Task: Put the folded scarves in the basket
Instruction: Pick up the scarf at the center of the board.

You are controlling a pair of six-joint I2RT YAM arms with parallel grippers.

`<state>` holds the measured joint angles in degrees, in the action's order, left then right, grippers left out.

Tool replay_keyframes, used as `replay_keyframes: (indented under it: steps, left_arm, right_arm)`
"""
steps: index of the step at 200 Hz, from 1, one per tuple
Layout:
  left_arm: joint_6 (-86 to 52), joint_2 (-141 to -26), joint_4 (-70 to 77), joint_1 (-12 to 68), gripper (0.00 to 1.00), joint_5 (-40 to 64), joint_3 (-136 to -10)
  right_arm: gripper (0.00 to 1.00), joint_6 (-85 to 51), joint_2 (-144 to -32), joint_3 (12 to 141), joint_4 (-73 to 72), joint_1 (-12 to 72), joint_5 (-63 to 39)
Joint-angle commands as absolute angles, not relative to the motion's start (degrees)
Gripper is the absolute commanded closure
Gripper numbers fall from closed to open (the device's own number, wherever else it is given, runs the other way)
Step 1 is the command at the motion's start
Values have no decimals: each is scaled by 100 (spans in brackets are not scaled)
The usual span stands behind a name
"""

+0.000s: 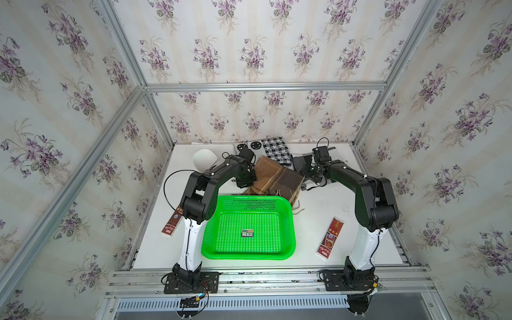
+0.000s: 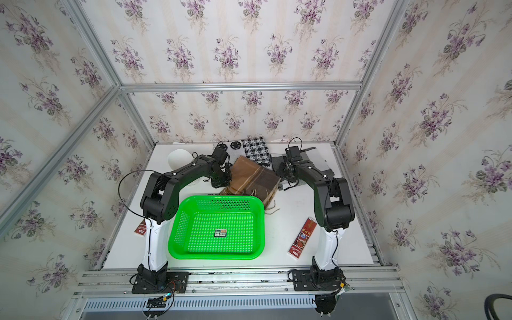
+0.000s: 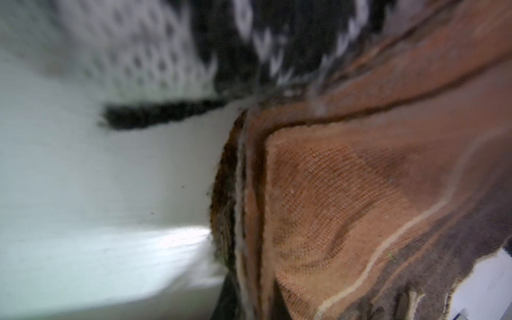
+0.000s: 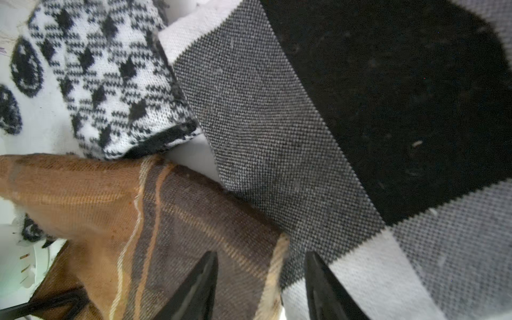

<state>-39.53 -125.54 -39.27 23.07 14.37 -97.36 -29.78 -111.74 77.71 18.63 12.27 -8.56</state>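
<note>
The folded scarf [image 1: 277, 177], brown plaid with pale stripes, lies just behind the bright green basket [image 1: 246, 256] in both top views, and its fringe reaches the basket's far right corner. My left gripper [image 1: 245, 180] is at the scarf's left edge, shut on the bunched fold [image 3: 249, 221], with its fingers hidden by the cloth. My right gripper [image 4: 261, 253] is open. Its two black fingers [image 4: 199, 285] straddle the scarf's right edge [image 4: 277, 266], one over brown cloth, one over the grey scarf. The basket [image 2: 216, 256] holds only a barcode sticker.
A black-and-white houndstooth scarf [image 1: 275, 151] and a smiley-patterned cloth [image 1: 250, 146] lie at the back. A grey, black and white scarf [image 4: 277, 124] sits under my right arm. A white rounded object [image 1: 204, 160] is back left. Red boxes [image 1: 331, 238] [image 1: 172, 224] flank the basket.
</note>
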Motion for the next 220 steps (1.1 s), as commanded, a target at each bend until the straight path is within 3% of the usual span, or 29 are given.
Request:
replay_keyframes:
  steps: [1, 63, 131, 220]
  left_arm:
    - [-4008, -12498, -3787, 2305, 100, 1545, -9714]
    - [-3999, -12407, -3663, 2316, 100, 1667, -9669]
    - [-4041, -12107, -3449, 2360, 100, 1928, -9618]
    - [-4139, -11915, -3364, 2362, 100, 2326, -9856]
  right_arm:
    - [47, -2897, -11310, 7824, 1908, 1235, -857]
    - [51, -2811, -11605, 7821, 1602, 1226, -1060]
    - [100, -3034, -11432, 7731, 1515, 1362, -1052]
    - [100, -3001, -10839, 7730, 1676, 1641, -721]
